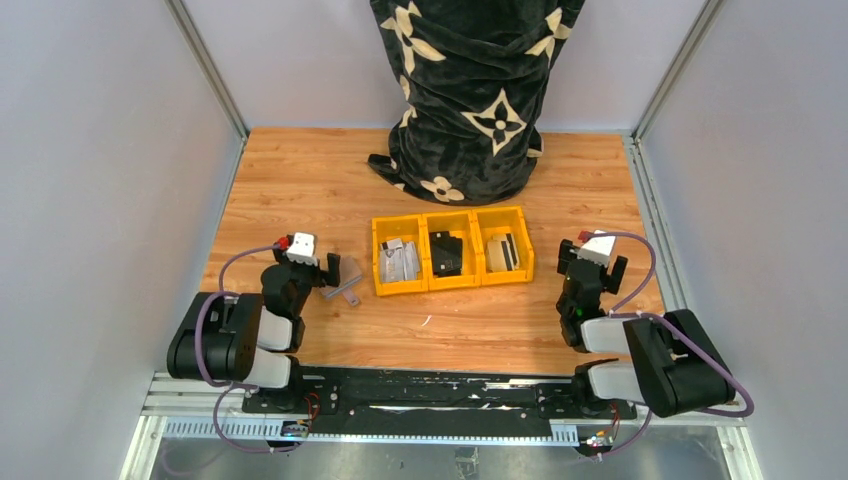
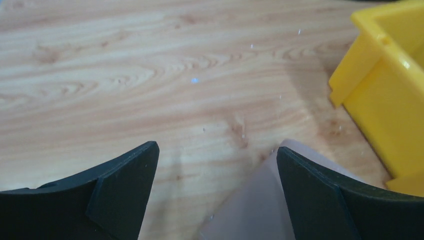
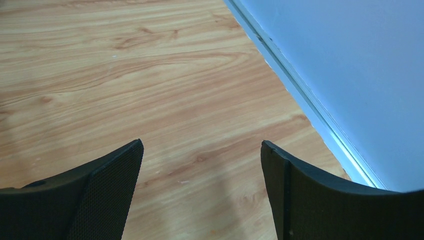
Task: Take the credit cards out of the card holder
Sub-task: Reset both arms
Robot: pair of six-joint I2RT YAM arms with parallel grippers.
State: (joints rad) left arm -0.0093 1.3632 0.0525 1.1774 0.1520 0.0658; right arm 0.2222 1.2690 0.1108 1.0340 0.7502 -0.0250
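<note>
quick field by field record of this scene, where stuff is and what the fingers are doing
left gripper: fingers open, empty, over the table by the card holder
right gripper: fingers open, empty, over the table right of the yellow tray
card holder: flat on the table, left of the yellow tray
yellow tray: three compartments, mid table
credit cards: likely the silvery grey items in the left compartment
black item: middle compartment
</note>
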